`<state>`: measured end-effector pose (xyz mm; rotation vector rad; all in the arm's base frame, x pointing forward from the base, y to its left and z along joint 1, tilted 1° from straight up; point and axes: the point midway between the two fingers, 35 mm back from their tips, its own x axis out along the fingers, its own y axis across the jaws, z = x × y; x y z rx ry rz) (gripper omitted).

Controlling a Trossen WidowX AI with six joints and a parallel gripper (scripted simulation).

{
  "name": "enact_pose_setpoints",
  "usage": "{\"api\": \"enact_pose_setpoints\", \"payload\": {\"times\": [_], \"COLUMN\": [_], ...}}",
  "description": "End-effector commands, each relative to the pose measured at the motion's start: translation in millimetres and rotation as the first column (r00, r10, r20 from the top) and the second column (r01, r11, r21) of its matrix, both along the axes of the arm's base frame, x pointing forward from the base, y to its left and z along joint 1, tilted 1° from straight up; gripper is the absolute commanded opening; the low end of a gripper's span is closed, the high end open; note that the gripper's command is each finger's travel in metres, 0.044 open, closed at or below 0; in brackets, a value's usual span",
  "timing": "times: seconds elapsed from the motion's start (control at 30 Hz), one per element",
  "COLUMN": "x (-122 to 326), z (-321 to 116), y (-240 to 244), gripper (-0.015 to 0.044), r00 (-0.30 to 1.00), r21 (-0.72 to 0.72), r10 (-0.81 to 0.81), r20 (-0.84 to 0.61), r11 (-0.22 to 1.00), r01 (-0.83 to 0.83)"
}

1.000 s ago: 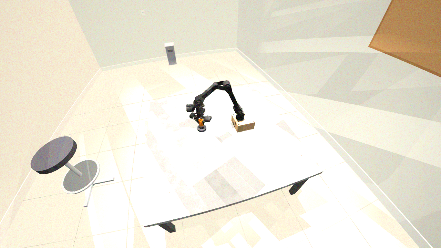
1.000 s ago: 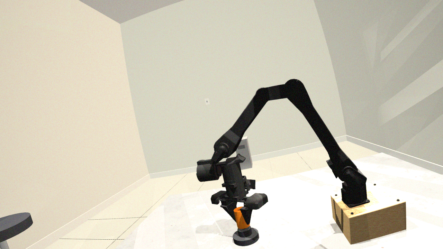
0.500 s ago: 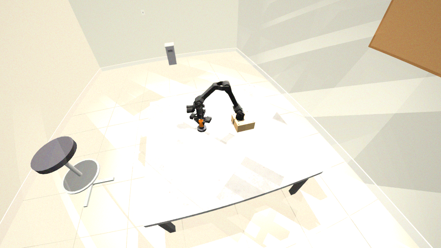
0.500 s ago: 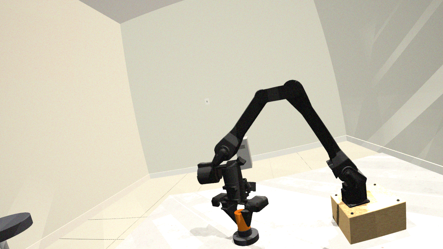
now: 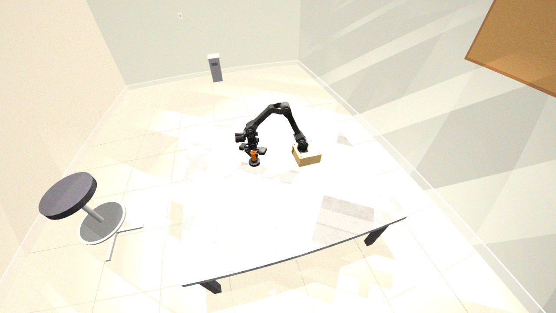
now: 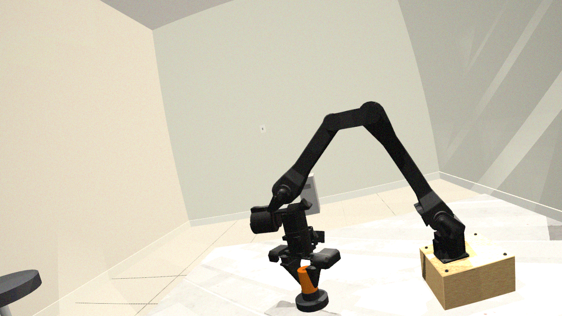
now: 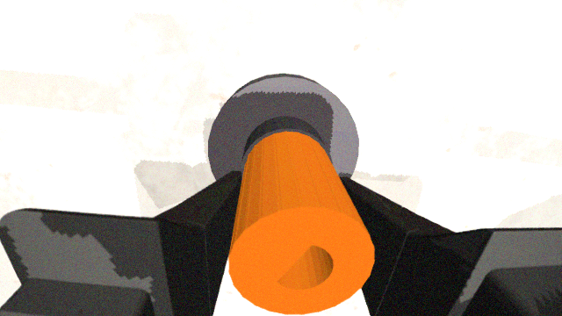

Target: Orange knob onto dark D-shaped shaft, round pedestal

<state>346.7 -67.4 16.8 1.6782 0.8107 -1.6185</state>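
The orange knob (image 5: 253, 157) (image 6: 304, 277) (image 7: 299, 228) stands upright over the shaft of the dark round pedestal (image 5: 254, 164) (image 6: 311, 304) (image 7: 272, 103). Its lower end is at the pedestal's raised collar; I cannot tell whether a tiny gap is left. The shaft is hidden. In the wrist view the D-shaped hole shows in the knob's top, its flat side toward the upper left. My gripper (image 5: 253, 154) (image 6: 307, 283) (image 7: 289, 183) points down around the knob. It is slightly open, with one finger close beside each side of the knob.
The arm's wooden base block (image 5: 309, 160) (image 6: 479, 281) stands to the right of the pedestal. A round stool (image 5: 70, 194) (image 6: 17, 285) stands beyond the table's left side. A grey box-shaped post (image 5: 215, 70) (image 6: 313, 196) stands on the floor at the back.
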Motion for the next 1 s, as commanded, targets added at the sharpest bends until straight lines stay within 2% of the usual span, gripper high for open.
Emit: {"api": "enact_pose_setpoints", "payload": {"times": [0.0, 0.17, 0.5, 0.7, 0.97], "x": [0.0, 0.0, 0.3, -3.0, 0.2], "z": [0.3, 0.3, 3.3, 92.2, 95.6], "y": [0.0, 0.0, 0.0, 0.5, 0.0], "gripper": [0.0315, 0.0440, 0.0440, 0.0440, 0.0440], "r00": [1.000, 1.000, 1.000, 1.000, 1.000], "r21": [0.000, 0.000, 0.000, 0.000, 0.000], "r10": [0.000, 0.000, 0.000, 0.000, 0.000], "r20": [0.000, 0.000, 0.000, 0.001, 0.001], "r11": [1.000, 1.000, 1.000, 1.000, 1.000], "r01": [0.000, 0.000, 0.000, 0.000, 0.000]}}
